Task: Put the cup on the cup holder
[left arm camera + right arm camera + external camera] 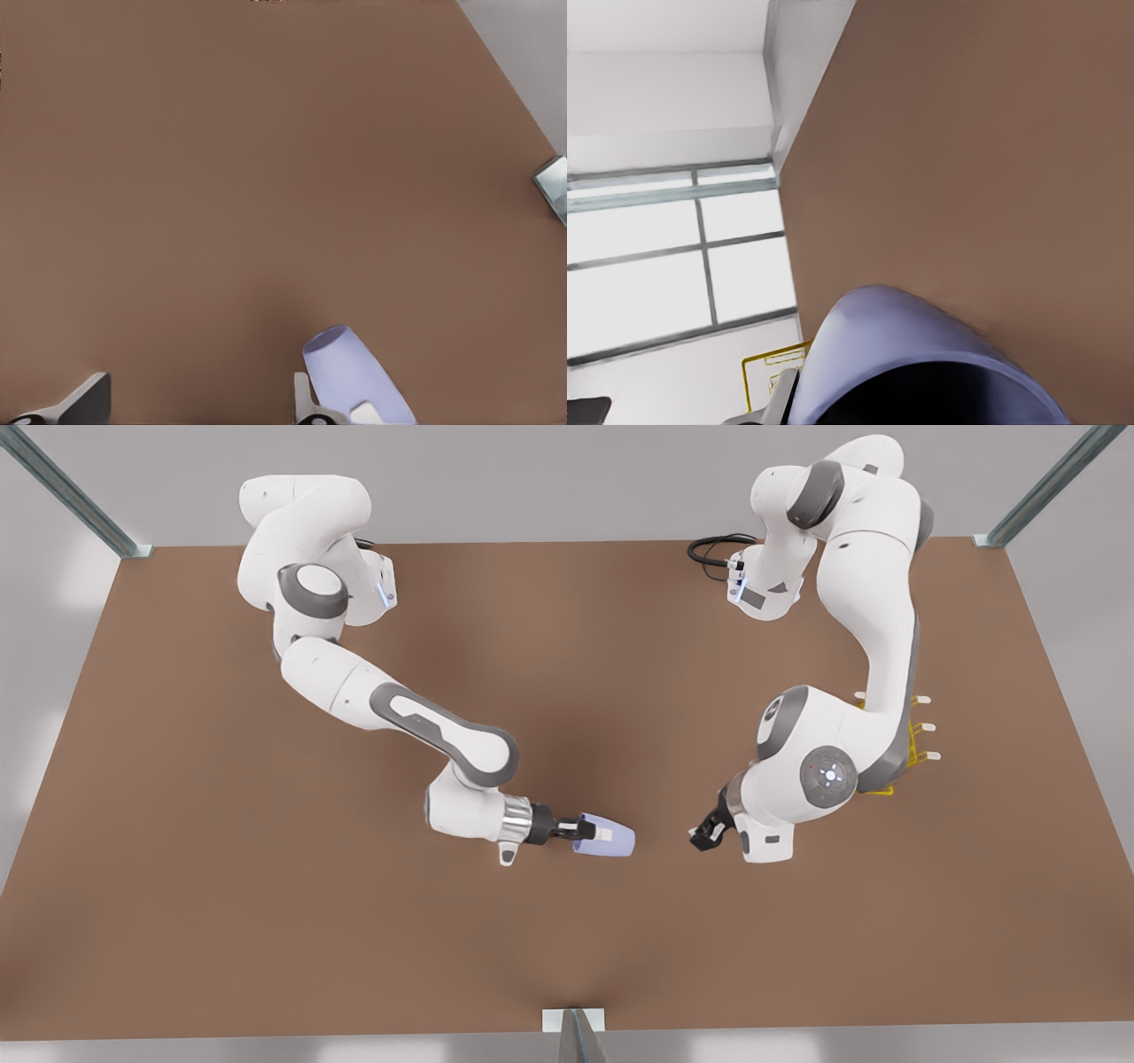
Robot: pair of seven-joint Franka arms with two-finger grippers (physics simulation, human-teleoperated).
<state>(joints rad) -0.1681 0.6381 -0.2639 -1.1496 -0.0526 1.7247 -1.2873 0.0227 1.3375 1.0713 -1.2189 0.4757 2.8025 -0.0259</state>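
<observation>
The lavender-blue cup [616,841] lies on its side just above the brown table, near the middle. My right gripper [592,833], on the arm at the front view's left, is shut on the cup's rim end, and the cup's base points toward the other arm. The right wrist view shows the cup [921,336] up close with its dark inside. My left gripper [704,834] hangs open a short way past the cup's base, not touching it. In the left wrist view its fingertips [89,398] stand apart next to the cup [350,372]. The yellow cup holder [924,756] stands behind the left arm's elbow, mostly hidden, and the cup holder [772,358] also shows beyond the cup.
The brown table [266,921] has metal posts at its back corners [133,547] and a bracket [574,1029] at the middle of its front edge, the same bracket [554,186] as in the left wrist view. A black cable [709,549] loops at the left arm's base.
</observation>
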